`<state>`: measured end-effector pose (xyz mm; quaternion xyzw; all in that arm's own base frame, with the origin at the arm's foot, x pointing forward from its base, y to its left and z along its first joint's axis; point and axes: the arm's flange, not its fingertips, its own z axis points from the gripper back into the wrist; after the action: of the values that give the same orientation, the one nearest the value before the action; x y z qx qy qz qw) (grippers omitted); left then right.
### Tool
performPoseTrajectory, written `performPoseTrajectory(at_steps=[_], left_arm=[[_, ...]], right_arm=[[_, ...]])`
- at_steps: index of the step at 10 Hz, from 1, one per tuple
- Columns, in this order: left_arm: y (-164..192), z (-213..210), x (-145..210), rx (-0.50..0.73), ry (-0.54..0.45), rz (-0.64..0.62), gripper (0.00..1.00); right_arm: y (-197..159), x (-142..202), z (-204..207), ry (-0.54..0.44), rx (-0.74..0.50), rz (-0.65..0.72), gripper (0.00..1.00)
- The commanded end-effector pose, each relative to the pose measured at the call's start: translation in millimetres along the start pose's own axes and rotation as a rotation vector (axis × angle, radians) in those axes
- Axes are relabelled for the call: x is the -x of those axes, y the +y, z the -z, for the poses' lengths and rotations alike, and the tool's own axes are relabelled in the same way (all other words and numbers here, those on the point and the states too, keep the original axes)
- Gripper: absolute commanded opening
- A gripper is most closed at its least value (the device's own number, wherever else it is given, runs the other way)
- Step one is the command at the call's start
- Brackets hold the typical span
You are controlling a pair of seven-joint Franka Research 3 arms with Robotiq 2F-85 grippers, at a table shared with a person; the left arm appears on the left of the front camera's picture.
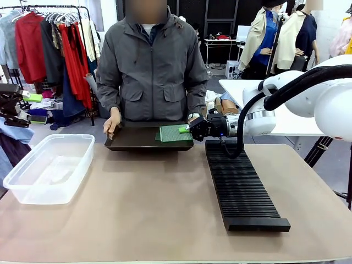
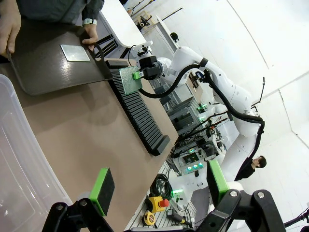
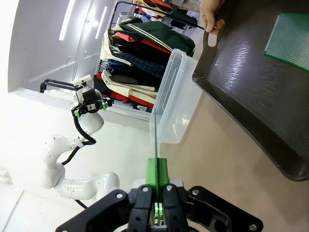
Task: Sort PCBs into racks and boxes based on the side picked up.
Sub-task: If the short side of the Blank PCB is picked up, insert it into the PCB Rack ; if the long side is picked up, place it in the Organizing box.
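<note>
barely started imo: right end effector (image 3: 157,164) is pinching one pcb (image 2: 128,79) just off the person's tray (image 1: 132,142) near the rack (image 1: 242,181), a second pcb (image 3: 289,38) waits on that tray, rack and box (image 1: 49,168) look empty, left end effector (image 2: 159,183) spread wide.

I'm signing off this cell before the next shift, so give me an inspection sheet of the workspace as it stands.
Surface: tan mat, carrying tub and rack.
Job's things: clear tub, no boards seen inside; black rack, slots look unfilled; one PCB flat on the dark tray that the person's hand steadies.
Clutter: nothing seen.
Grippers: right gripper shut on a second PCB, held on edge; left gripper open, holding nothing.
Cables: black cable loops by the rack's far end.
Surroundings: clothes rail behind.
</note>
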<state>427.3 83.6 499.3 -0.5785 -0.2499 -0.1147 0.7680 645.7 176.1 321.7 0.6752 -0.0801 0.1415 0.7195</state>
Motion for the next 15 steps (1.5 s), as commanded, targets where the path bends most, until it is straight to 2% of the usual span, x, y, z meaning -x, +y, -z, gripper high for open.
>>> performPoseTrajectory(at_steps=[1,9,13,15], left_arm=[[-3,0,0,0.007,-0.004,-0.009,1.0],[-3,0,0,0.007,-0.004,-0.009,1.0],[-3,0,0,0.007,-0.004,-0.009,1.0],[-3,0,0,0.007,-0.004,-0.009,1.0]], right_arm=[[2,-1,0,0.001,0.0,-0.003,0.0],[0,0,0,0.0,0.0,0.0,0.0],[10,1,-29,0.049,-0.036,-0.043,0.0],[19,1,-56,0.042,-0.062,-0.063,0.0]])
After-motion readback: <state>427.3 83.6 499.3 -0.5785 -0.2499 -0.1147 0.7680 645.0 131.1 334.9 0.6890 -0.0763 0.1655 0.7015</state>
